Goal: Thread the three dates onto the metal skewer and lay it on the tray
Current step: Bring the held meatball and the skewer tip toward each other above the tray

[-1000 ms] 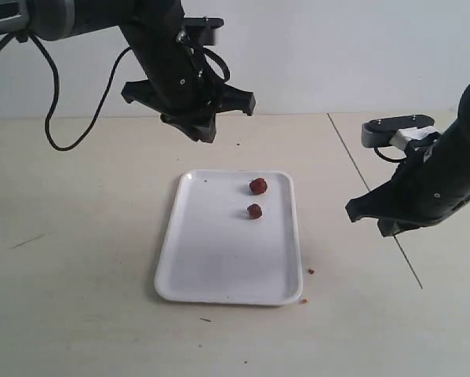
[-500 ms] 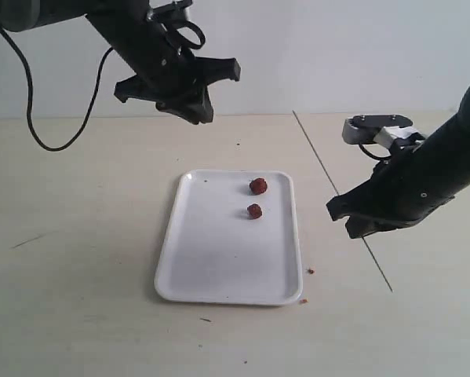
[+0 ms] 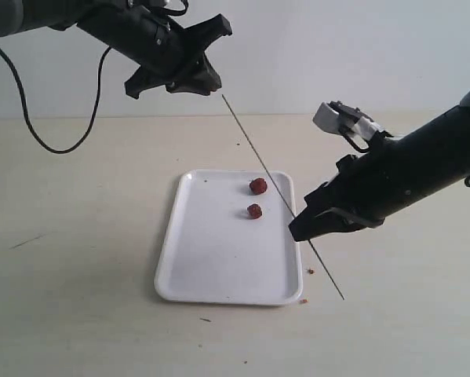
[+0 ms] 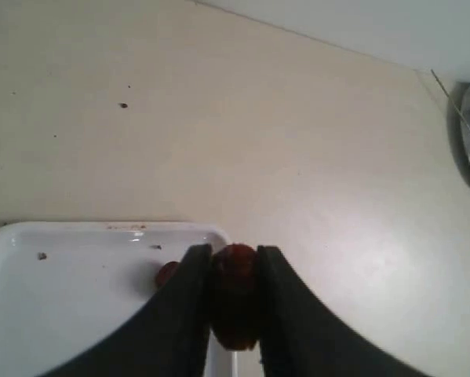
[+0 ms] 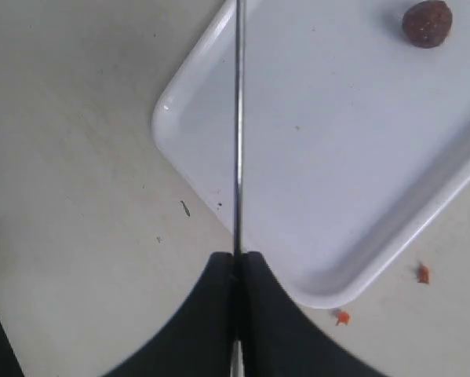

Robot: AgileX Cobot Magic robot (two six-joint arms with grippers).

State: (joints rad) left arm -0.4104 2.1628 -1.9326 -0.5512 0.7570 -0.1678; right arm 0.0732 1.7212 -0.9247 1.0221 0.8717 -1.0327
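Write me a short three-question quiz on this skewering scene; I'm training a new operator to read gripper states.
1. True or false: the left gripper grips a wrinkled red-brown date.
2. How many small roundish dates lie on the glossy white rectangular tray?
3. The right gripper clamps: A) the thin straight grey metal skewer; B) a date; C) the tray's rim.
Key: 1 true; 2 two; 3 A.
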